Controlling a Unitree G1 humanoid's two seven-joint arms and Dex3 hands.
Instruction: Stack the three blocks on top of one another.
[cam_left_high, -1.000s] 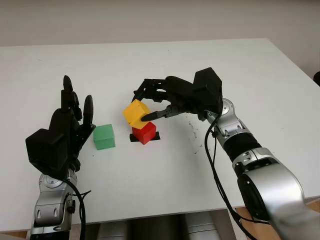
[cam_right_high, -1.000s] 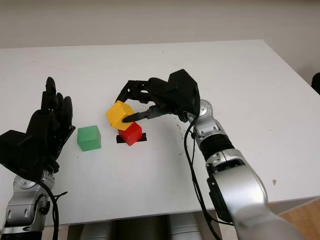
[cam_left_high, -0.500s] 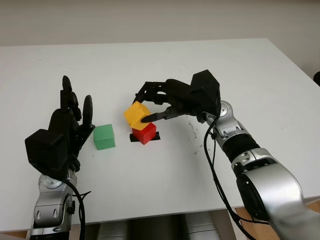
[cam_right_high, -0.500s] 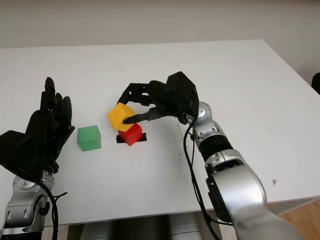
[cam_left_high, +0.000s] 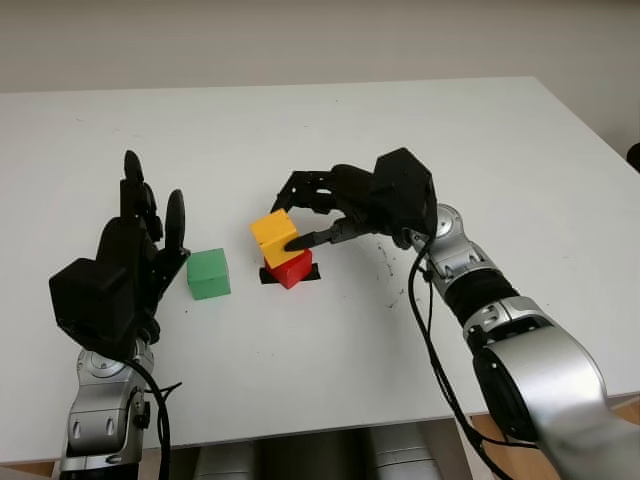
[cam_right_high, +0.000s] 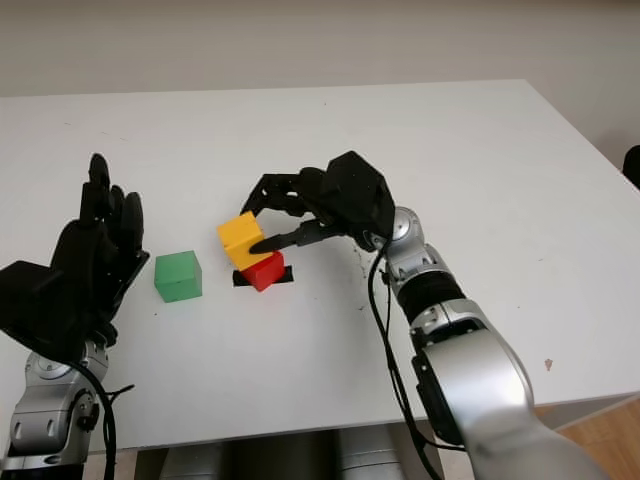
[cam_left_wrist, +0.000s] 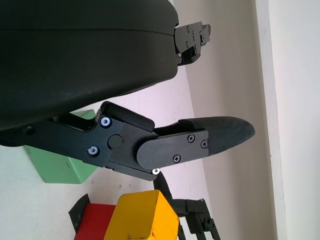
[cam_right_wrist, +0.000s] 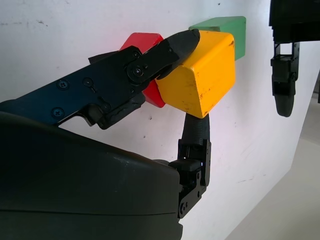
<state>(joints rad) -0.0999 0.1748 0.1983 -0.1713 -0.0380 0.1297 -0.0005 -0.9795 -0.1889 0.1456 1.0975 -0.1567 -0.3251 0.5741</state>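
Tabletop (cam_left_high: 480, 130): white, matte, with a few faint dark specks near its middle; pale wall behind its far edge.
Yellow block (cam_left_high: 275, 238): cube with worn, scuffed corners, tilted, near the tabletop's middle; its lower side is on or just over the red block, contact cannot be told.
Red block (cam_left_high: 291, 268): smaller-looking cube directly under the yellow one, mostly covered by it; sits on a black tape mark (cam_left_high: 312, 272).
Green block (cam_left_high: 208, 274): cube standing alone on the tabletop, beside the pair toward the left edge, apart from them.
Right hand (cam_left_high: 300, 212): reaches in from the near right corner; fingers pinch the yellow block, one finger (cam_right_wrist: 165, 52) across its near face, another (cam_right_wrist: 196, 131) against the opposite side.
Left hand (cam_left_high: 130, 260): open, holds nothing, raised over the tabletop toward the near left corner, beside the green block without touching it.
Hidden: most of the red block's top; the yellow block's far face behind the fingers; the tape mark partly under the red block.
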